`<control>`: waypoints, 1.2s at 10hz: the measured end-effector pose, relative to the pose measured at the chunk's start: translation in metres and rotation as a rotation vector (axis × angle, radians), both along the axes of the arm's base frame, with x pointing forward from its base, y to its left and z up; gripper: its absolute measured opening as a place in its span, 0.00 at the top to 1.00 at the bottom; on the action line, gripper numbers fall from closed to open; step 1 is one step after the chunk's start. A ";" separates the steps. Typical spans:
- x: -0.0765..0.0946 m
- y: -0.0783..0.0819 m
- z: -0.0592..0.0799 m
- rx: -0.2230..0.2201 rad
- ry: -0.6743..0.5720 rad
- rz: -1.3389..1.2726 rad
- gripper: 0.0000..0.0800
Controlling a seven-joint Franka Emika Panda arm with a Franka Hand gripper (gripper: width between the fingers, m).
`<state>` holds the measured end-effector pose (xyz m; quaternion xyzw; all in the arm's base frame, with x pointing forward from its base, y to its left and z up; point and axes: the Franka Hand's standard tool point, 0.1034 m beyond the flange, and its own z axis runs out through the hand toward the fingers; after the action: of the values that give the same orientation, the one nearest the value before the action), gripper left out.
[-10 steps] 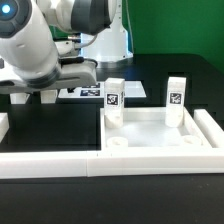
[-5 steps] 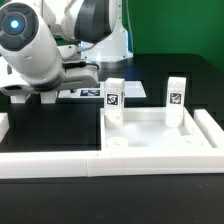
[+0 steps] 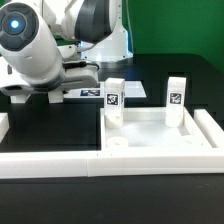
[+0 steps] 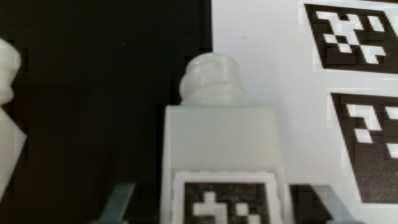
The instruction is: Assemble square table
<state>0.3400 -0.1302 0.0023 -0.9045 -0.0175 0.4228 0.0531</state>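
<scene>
The square table top (image 3: 150, 133) lies at the exterior view's right with two white legs (image 3: 114, 98) (image 3: 176, 96) standing upright at its far corners, tags facing the camera. My gripper (image 3: 35, 97) is low over the black table at the left. In the wrist view it (image 4: 224, 197) is closed on a third white leg, with a finger (image 4: 121, 202) on either side. That leg lies flat, tag end between the jaws and screw end pointing away. Part of another leg (image 4: 11, 100) lies beside it.
The marker board (image 3: 95, 93) lies behind the gripper and shows in the wrist view (image 4: 347, 90) next to the lying leg. Long white L-shaped rails (image 3: 60, 160) run along the front and around the table top's right side (image 3: 208, 130).
The arm's wrist shifted and turned slightly over the lying legs in the first half second, then held still. The table top and its two upright legs have not moved.
</scene>
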 end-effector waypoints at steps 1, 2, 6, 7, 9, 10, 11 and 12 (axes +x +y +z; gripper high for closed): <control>0.000 0.000 0.000 0.000 0.000 0.000 0.65; 0.000 0.000 0.000 0.000 0.000 0.000 0.65; 0.001 0.001 0.000 0.022 -0.001 0.019 0.65; 0.000 0.001 0.000 0.025 0.001 0.020 0.65; 0.000 0.001 0.000 0.020 0.000 0.019 0.65; 0.003 0.002 0.000 0.018 -0.029 -0.002 0.65; 0.010 0.001 0.000 0.015 -0.122 -0.044 0.65; 0.009 0.000 0.002 0.012 -0.189 -0.037 0.65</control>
<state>0.3491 -0.1307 0.0041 -0.9402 -0.0082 0.3345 0.0643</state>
